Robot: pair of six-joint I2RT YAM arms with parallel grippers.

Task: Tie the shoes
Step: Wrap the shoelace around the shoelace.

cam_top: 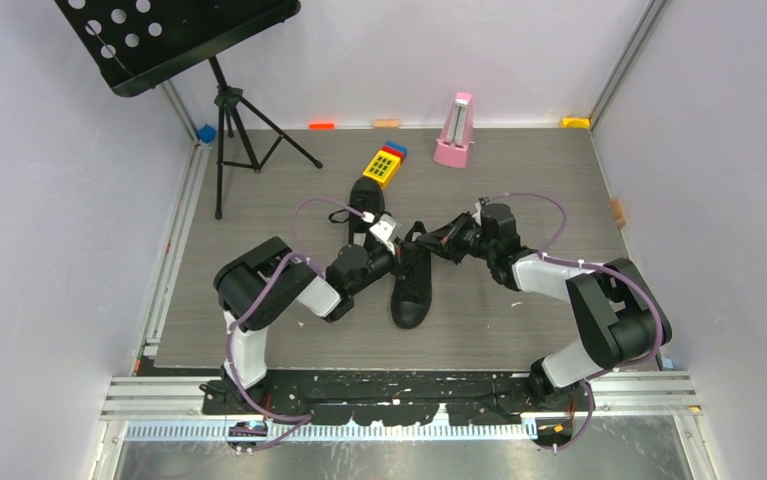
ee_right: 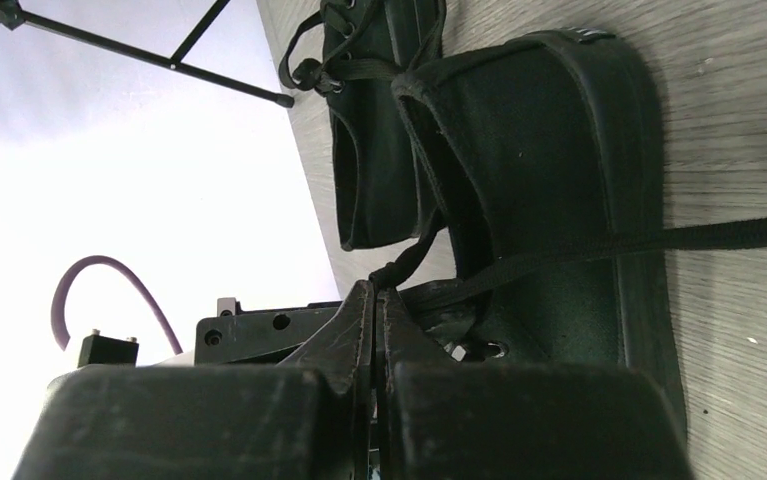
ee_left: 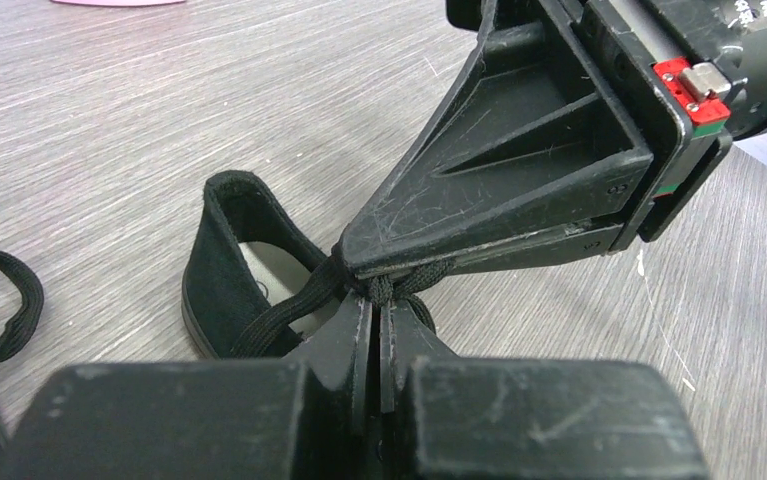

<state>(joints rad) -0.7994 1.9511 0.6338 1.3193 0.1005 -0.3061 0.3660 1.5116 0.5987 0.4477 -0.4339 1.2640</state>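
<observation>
Now: both shoes lie on the table [cam_top: 519, 320], on the arm side of the pink metronome [cam_top: 453, 130]; far shoe [cam_top: 366, 205] sits closer to the metronome, near shoe [cam_top: 411, 290] further from it, just beside the first; left gripper [ee_left: 377, 312] pinched tight on the lace [ee_left: 399, 285] over the near shoe's opening; right gripper [ee_right: 375, 300] likewise clamped on the lace, its tip touching the left's; one lace strand stretches out across the wood grain.
</observation>
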